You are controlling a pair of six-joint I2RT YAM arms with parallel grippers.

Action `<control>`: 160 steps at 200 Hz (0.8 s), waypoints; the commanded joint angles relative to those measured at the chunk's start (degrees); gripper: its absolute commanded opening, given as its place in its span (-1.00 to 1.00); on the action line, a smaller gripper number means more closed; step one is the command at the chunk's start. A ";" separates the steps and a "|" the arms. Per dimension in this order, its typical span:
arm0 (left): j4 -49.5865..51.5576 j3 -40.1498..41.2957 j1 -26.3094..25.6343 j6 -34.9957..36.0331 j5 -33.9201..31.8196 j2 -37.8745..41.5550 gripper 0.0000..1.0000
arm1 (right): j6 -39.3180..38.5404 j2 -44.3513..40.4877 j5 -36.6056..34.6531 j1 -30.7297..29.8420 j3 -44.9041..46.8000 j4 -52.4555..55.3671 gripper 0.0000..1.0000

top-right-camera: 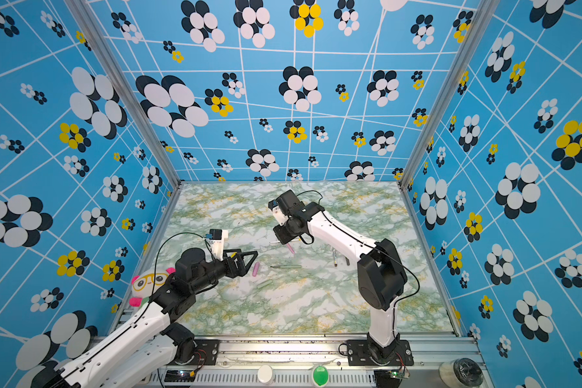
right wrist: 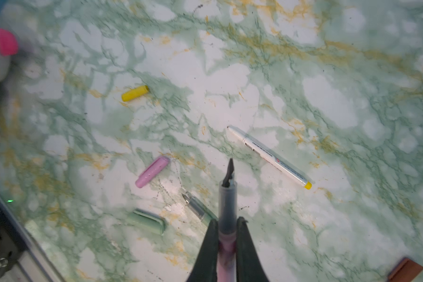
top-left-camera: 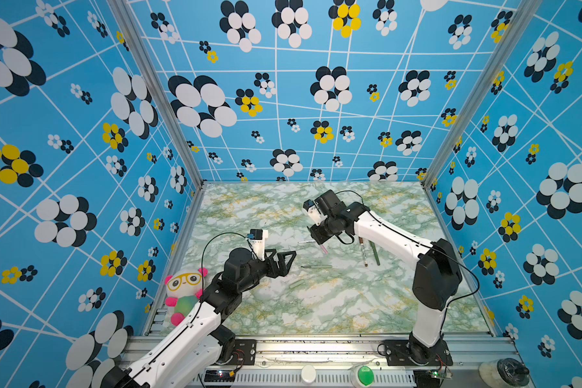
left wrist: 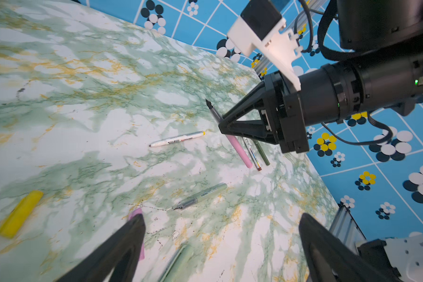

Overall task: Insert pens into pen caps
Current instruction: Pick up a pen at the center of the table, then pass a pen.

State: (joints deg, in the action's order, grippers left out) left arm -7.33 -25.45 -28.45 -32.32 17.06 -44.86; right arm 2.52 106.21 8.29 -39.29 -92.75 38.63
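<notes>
Our right jaws shut on pink pen (right wrist: 227, 207), nib (right wrist: 230, 168) out ahead. Pink cap (top-right-camera: 256, 269) lies flat on bench (top-right-camera: 316, 302), well apart from nib, just beside our left jaws: wide open, empty. Left jaws nearer; we judge cap must line up with nib.

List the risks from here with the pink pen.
The right gripper pinches the pink pen near its nib end, so the long barrel may swivel. The pink cap lies flat, unheld, the left gripper open; closing there might knock the pale green cap nearby.
</notes>
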 commanded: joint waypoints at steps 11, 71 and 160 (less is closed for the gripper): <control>-4.13 -3.15 0.67 0.68 10.68 -0.15 0.98 | 12.44 -6.82 10.52 2.48 3.60 -8.35 -0.85; -12.98 -5.87 0.59 -6.60 19.33 -6.38 0.91 | 24.56 -16.41 20.98 2.93 11.51 -22.21 -0.85; -22.55 -7.80 -0.35 -16.35 18.03 -15.48 0.54 | 26.69 -21.69 27.29 1.99 19.05 -29.97 -0.85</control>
State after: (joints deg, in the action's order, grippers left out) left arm -25.93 -30.94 -28.40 -45.82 35.18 -59.20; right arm 28.91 87.07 32.95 -36.62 -74.78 11.79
